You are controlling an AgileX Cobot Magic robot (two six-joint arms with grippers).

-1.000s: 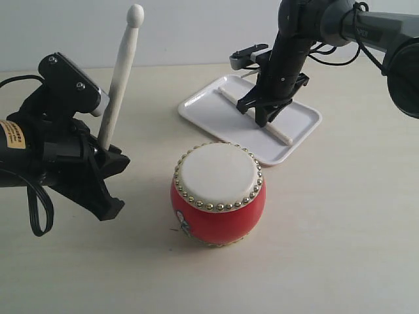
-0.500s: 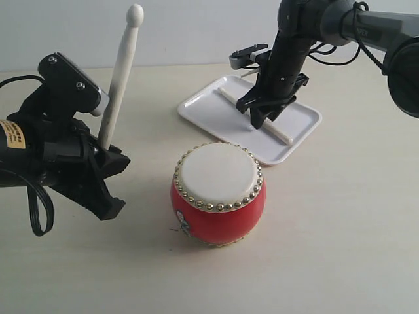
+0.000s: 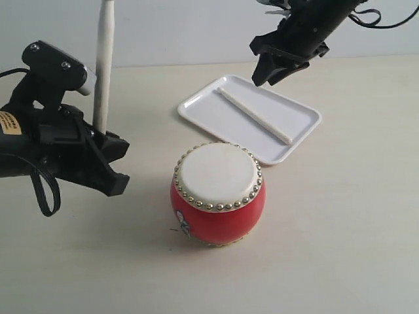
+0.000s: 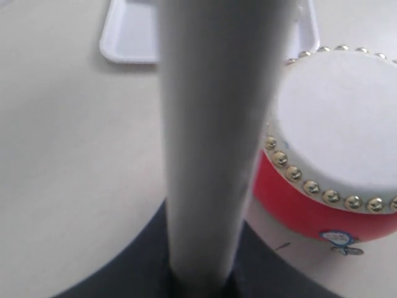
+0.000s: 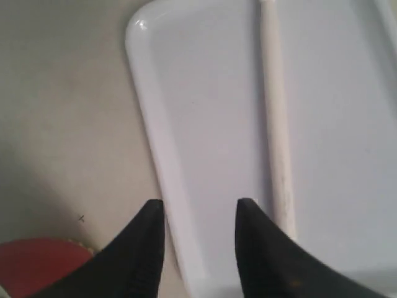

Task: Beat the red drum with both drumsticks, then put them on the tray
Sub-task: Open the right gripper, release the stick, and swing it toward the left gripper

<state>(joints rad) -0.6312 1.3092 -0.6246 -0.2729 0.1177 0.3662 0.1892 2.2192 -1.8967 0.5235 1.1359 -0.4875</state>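
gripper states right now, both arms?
Left gripper: shut on a drumstick, held upright.
Right gripper: open, empty, above the tray; the second drumstick lies on the tray.

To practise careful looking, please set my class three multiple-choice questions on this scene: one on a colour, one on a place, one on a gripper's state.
1. What colour is the side of the drum?
A blue
B red
C green

2. Where does the free drumstick lie?
A on the drum
B on the table
C in the tray

3. The right gripper is:
A open, holding nothing
B shut on a drumstick
C shut on the tray's rim

Answers:
1 B: the body is glossy red below the cream skin.
2 C: it lies flat inside the white tray's rim.
3 A: its jaws stand apart above the tray with nothing between them.
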